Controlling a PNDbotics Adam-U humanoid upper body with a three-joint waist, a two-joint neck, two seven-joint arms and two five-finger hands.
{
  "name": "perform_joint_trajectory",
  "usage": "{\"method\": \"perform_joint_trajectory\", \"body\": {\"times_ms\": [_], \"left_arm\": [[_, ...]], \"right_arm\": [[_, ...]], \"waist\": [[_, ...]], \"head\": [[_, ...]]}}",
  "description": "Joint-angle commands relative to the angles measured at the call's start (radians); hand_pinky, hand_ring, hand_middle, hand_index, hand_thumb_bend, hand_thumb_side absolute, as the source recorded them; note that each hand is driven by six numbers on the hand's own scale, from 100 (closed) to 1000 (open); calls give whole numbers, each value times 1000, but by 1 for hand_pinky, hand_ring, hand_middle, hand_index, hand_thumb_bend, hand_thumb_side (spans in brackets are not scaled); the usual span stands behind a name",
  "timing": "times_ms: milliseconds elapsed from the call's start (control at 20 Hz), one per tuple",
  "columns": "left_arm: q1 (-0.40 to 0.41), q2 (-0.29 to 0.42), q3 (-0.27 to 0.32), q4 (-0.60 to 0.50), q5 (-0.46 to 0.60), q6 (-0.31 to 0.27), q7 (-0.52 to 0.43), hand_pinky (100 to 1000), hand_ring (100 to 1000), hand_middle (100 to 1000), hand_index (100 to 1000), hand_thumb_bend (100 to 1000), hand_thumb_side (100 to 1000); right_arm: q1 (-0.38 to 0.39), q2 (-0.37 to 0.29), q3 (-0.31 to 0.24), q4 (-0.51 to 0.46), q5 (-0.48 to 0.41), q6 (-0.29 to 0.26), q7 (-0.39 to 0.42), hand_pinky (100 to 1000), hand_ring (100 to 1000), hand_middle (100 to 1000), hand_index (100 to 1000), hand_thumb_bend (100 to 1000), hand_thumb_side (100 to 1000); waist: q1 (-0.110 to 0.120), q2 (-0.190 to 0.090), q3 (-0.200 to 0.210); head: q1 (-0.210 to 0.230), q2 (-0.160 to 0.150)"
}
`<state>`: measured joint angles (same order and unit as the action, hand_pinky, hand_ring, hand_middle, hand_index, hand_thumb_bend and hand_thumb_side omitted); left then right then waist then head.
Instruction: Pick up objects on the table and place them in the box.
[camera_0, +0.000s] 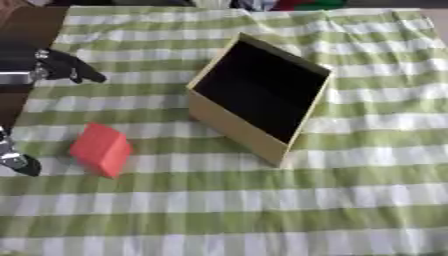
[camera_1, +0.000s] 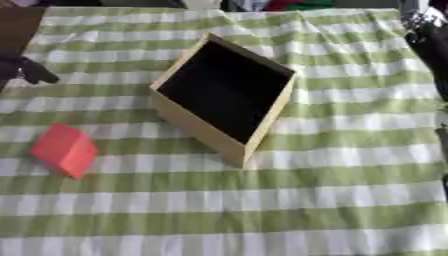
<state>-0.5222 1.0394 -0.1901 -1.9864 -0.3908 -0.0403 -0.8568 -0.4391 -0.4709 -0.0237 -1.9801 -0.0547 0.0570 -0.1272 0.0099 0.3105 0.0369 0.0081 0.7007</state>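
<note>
Red block (camera_0: 101, 149) lies at the lower left of the frame on the green-checked cloth (camera_0: 262, 210), well apart from the left hand (camera_0: 70, 67) at the upper left, whose fingers are spread wide and hold nothing. Reaching down, it would best keep them spread and grasp the block's opposite faces. Centre frame stands the tan box (camera_0: 236, 131), dark inside. Upper right, a dark arm (camera_1: 429, 37); its fingers cannot be told.

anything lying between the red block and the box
Nothing. In the left eye view, only bare green-and-white striped cloth lies between the red block and the tan box; the two stand apart.
</note>
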Motion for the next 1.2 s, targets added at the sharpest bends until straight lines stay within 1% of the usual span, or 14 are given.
{"method": "perform_joint_trajectory", "body": {"times_ms": [50,200,350,400,550,650,750,950,1200], "left_arm": [[-18,42,-2,-14,-4,7,-32,891,875,878,995,846,100],[-19,41,-17,-14,-12,34,-47,892,872,874,990,846,100],[-20,36,-32,-14,-18,85,-38,888,866,877,997,809,100],[-20,35,-38,-14,-19,110,-29,885,866,878,998,799,100],[-24,27,-50,-14,-23,192,13,879,862,878,1000,711,100],[-25,22,-65,-14,-14,252,52,883,863,875,1000,701,100],[-27,20,-83,-14,-5,287,74,889,858,870,998,705,100],[-37,11,-111,-14,-2,332,90,892,859,875,993,697,100],[-49,-2,-133,-14,-13,357,72,905,865,885,984,708,100]], "right_arm": [[-8,-22,0,-20,4,-2,6,904,765,699,878,100,496],[-9,-21,1,-20,3,-1,8,904,765,699,878,100,496],[-9,-20,1,-20,2,-1,10,904,765,698,878,100,498],[-9,-20,2,-20,2,-1,11,904,765,698,878,100,499],[-9,-18,3,-20,2,-1,14,905,765,698,878,100,502],[-9,-17,4,-20,2,-1,16,905,765,698,878,100,503],[-10,-16,4,-20,1,0,18,905,765,698,879,100,505],[-10,-12,6,-20,0,0,22,906,765,698,879,100,508],[-13,-10,7,-20,-1,0,24,906,765,698,880,100,511]], "waist": [[1,-20,0],[1,-19,-1],[1,-17,-2],[0,-17,-2],[0,-16,-2],[0,-14,-2],[0,-13,-4],[0,-10,-6],[0,-6,-8]], "head": [[4,-8],[5,-9],[6,-8],[7,-9],[9,-10],[9,-11],[11,-12],[15,-13],[19,-16]]}}
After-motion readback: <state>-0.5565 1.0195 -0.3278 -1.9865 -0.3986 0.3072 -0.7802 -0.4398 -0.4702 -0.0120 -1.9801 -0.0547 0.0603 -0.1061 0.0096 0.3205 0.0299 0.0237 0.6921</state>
